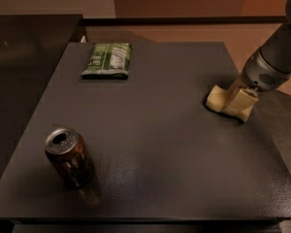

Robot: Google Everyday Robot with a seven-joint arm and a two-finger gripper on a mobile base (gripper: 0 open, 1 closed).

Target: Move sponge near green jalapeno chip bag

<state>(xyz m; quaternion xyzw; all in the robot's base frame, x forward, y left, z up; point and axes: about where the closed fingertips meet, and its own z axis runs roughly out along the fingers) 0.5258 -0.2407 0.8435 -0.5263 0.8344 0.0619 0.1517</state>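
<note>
1. Sponge (216,98) lies on the table (160,144) toward its 3 o'clock edge, flat on the dark top. It is well apart from the bag (108,60), which lies flat near 11 o'clock.
2. The gripper (240,103) sits low at the sponge's 3 o'clock side, touching or overlapping it. Whether it is spread around the sponge or pinching it cannot be told.
3. The step in hand appears to be securing the sponge before carrying it toward 10 o'clock; the sponge is not yet near the bag.
4. Risk: a shallow or off-centre hold could let the sponge twist out or drop partway, since soft foam squashes and gives little grip.
5. Risk: if dragged rather than lifted, the sponge may catch on the textured top and roll free.
6. Risk: arriving too low or too fast could shove the light bag toward the 12 o'clock edge.
7. The can (69,157) stands upright near 8 o'clock, off the likely path, so a knock seems unlikely unless the arm swings wide.
</note>
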